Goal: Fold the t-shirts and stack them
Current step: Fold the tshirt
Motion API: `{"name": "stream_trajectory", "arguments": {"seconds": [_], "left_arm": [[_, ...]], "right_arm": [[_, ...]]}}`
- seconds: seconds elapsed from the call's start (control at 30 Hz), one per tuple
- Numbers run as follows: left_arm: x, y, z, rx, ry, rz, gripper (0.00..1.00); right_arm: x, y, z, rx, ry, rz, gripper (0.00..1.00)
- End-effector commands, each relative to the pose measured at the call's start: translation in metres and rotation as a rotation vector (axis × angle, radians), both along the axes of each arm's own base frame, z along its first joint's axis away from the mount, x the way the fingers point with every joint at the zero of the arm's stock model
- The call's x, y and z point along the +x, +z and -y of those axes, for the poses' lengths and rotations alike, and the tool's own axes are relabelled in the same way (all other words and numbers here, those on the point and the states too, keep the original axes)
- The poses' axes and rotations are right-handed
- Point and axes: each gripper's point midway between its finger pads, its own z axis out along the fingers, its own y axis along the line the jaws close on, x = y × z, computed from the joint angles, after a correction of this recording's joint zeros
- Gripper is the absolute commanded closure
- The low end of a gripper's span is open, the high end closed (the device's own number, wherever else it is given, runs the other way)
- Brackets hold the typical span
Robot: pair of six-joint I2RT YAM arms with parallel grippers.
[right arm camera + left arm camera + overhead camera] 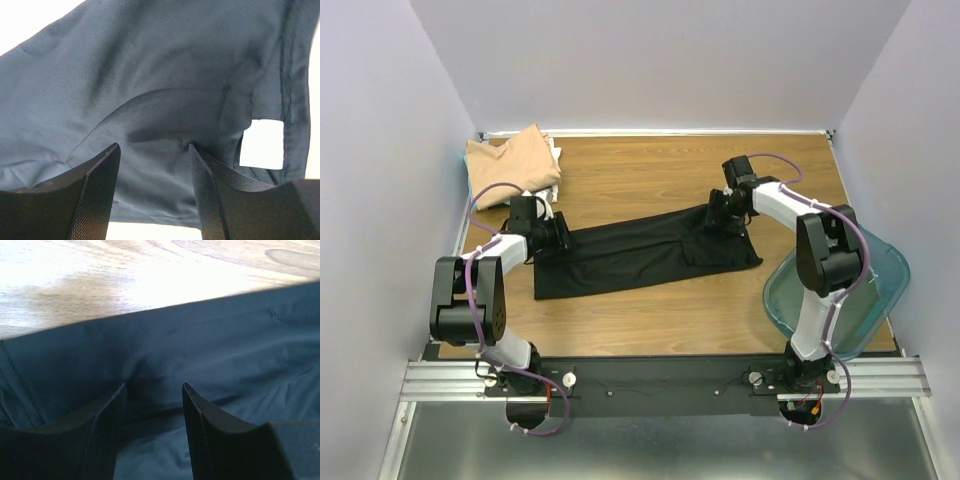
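Note:
The black t-shirt (pixel 640 255) lies as a long folded strip across the middle of the table. My left gripper (pixel 560 236) is at its left end, open, with its fingers (pixel 202 425) standing apart over the dark cloth (pixel 200 340) near the cloth's far edge. My right gripper (pixel 722 214) is at the shirt's right end, open, and its fingertips (pixel 197 150) press down on the cloth (pixel 150 65). A small white rectangle (pixel 261 144) shows beside the right finger. The tan t-shirt (pixel 510 160) lies folded at the back left on pale shirts (pixel 554 150).
A clear teal plastic bin (pixel 880 270) sits at the right edge of the table, beside the right arm. The wooden table (pixel 640 170) is walled at the back and on both sides. The stack of shirts is just behind my left gripper.

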Motion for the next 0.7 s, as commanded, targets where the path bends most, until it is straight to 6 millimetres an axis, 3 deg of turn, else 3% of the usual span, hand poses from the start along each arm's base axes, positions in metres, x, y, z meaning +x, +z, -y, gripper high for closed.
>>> {"name": "stream_trajectory", "arguments": {"seconds": [0.0,0.13,0.27,0.3,0.33,0.47,0.5,0.53,0.63,0.67], "left_arm": [[-0.029,-0.011,0.015,-0.013,-0.055,-0.071,0.44],[-0.040,-0.003,0.034,-0.028,-0.095,-0.084,0.44],[-0.067,-0.010,0.060,-0.085,-0.146,-0.159,0.44],[-0.073,-0.011,0.066,-0.094,-0.160,-0.170,0.44],[-0.078,-0.008,0.071,-0.105,-0.169,-0.170,0.44],[-0.100,0.003,0.093,-0.115,-0.197,-0.188,0.44],[-0.102,0.011,0.094,-0.123,-0.186,-0.174,0.44],[-0.104,0.013,0.092,-0.115,-0.173,-0.170,0.44],[-0.112,0.026,0.094,-0.149,-0.164,-0.149,0.44],[-0.116,0.031,0.100,-0.185,-0.188,-0.144,0.44]], "right_arm": [[0.031,-0.019,0.005,-0.048,-0.029,0.032,0.36],[0.048,-0.044,0.009,-0.098,-0.057,0.012,0.36],[0.087,-0.058,0.009,-0.125,-0.094,0.044,0.35],[0.100,-0.047,0.007,-0.116,-0.102,0.079,0.35],[0.105,-0.058,0.006,-0.120,-0.104,0.066,0.35],[0.143,-0.056,0.001,-0.090,-0.132,0.107,0.35],[0.158,-0.044,-0.003,-0.063,-0.143,0.141,0.34],[0.162,-0.052,-0.004,-0.060,-0.147,0.131,0.34],[0.182,-0.041,-0.015,0.010,-0.150,0.162,0.34],[0.185,-0.047,-0.018,0.028,-0.144,0.155,0.34]]}}
